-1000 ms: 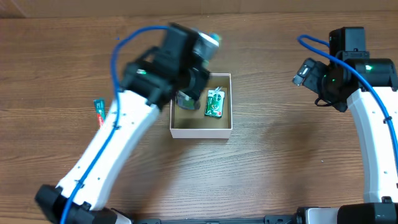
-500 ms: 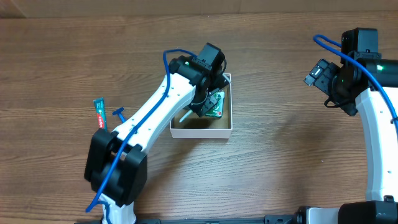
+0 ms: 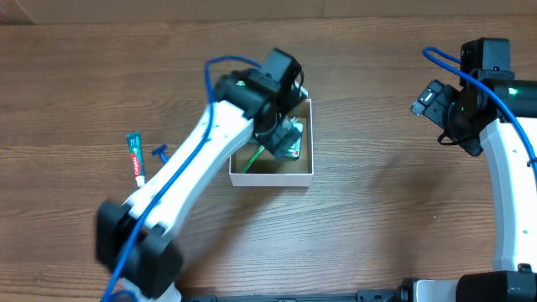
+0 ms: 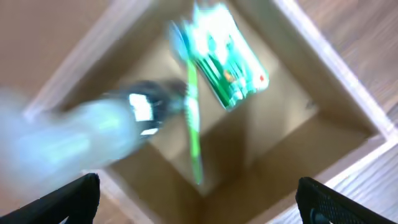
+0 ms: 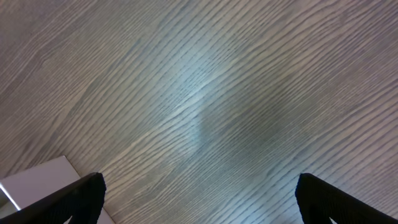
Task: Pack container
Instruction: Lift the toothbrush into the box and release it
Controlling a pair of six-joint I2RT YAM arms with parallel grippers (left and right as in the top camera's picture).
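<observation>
Over container (image 3: 277, 178): left end effector (image 4: 199, 204) wide, empty, rim near; right end effector (image 5: 199, 202) wide, well apart.

Looking down on whole table (image 3: 377, 210) from overhead, peering close into container (image 4: 339, 71) from left wrist, sharing it overhead, facing table from right wrist.

Left arm (image 3: 193, 168) stretched diagonally from its base at lower left up toward table centre, white link straight, a bit blurred. Left wrist (image 3: 267, 84) was black, bent downward at the end. Left gripper (image 4: 199, 202) pointed down, fingertips (image 4: 74, 199) at the bottom corners of its wrist view, spread wide, nothing between them. Right arm (image 3: 508, 184) stood along the right edge, well apart from the left. Right wrist (image 3: 470, 101) was black with a green light on. Right gripper (image 5: 199, 199) faced down, jaws wide apart, empty.
</observation>
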